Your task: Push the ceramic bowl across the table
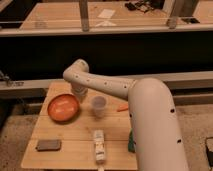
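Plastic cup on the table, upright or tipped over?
Upright: the cup stands rim up, right of the bowl; the shut tool is by its far rim.

Dim warm light; sheen on the ceramic bowl (63,107).

You see little of the gripper (80,93): it hangs closed left of centre, just right of the wide orange-red ceramic bowl (63,107), and contact cannot be told. The bulky white robot arm (152,125) runs off the bottom edge and covers the right side of the light wooden plank table (75,132). Behind it, a green object (131,143) and a small orange item (122,107) show only partly. The dark flat rectangle (48,145) at lower left is too blurred to name.
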